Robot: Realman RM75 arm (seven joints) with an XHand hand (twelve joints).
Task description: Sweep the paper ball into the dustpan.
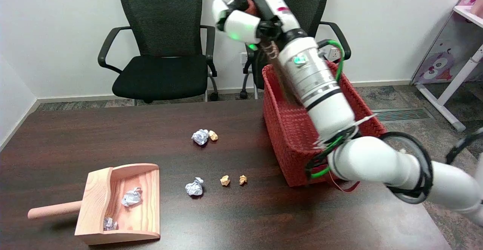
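A wooden dustpan [97,189] lies at the table's front left with its handle pointing left, and two white paper balls [131,196] sit in it. On the table lie a white paper ball [194,187] and two small tan ones [225,181] to its right. Farther back are another white ball [200,136] and a tan one [213,135]. My right hand [241,21] is raised high over the red basket's [290,148] far end, fingers curled around a brown brush [272,55] that hangs down towards the basket. The brush's lower end is blurred and partly hidden by my forearm.
The red woven basket stands at the table's right edge, under my right arm. Two black office chairs stand behind the table. A white desk frame is at the far right on the floor.
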